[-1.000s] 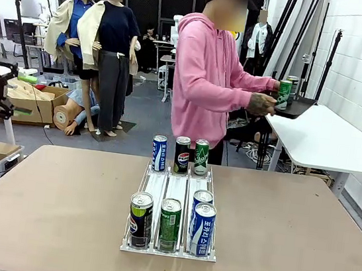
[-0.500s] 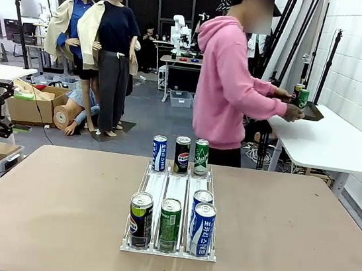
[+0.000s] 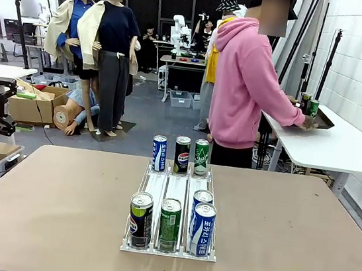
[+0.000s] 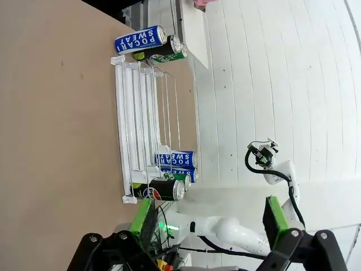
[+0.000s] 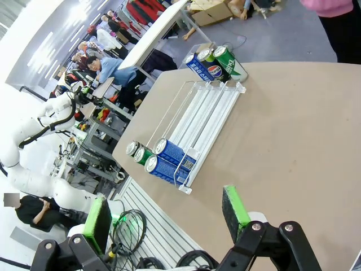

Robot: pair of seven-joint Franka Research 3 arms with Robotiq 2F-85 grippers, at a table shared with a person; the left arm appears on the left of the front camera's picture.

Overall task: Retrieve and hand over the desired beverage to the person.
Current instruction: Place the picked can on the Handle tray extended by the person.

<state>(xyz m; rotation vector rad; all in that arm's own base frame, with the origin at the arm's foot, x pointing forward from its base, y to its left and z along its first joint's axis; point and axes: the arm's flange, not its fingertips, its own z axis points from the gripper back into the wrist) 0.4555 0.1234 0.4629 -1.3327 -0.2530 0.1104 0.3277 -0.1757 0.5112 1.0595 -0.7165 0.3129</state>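
- Since a second ago the person (image 3: 251, 84) has stepped away from the can rack (image 3: 174, 205) toward the white side table (image 3: 340, 146), and now stands side-on at its edge, well beyond the rack.
- One of the person's hands reaches to a dark tray (image 3: 316, 120) on that side table; a green can and a dark can stand on the tray.
- On the brown table (image 3: 37, 210) the rack has three lanes.
- Three cans stand at the rack's far end: a blue-and-white can (image 3: 159, 152), a dark Pepsi can (image 3: 182, 154) and a green can (image 3: 201, 157).
- Four cans sit at its near end: a dark Pepsi can (image 3: 140, 220), a green can (image 3: 169, 225), and two blue Pocari Sweat cans (image 3: 201, 224), one behind the other.
- Left gripper (image 4: 207, 217): fingers spread wide, nothing between them, well short of the rack's near end.
- Right gripper (image 5: 166, 217): fingers likewise spread and empty, off the rack's near corner.
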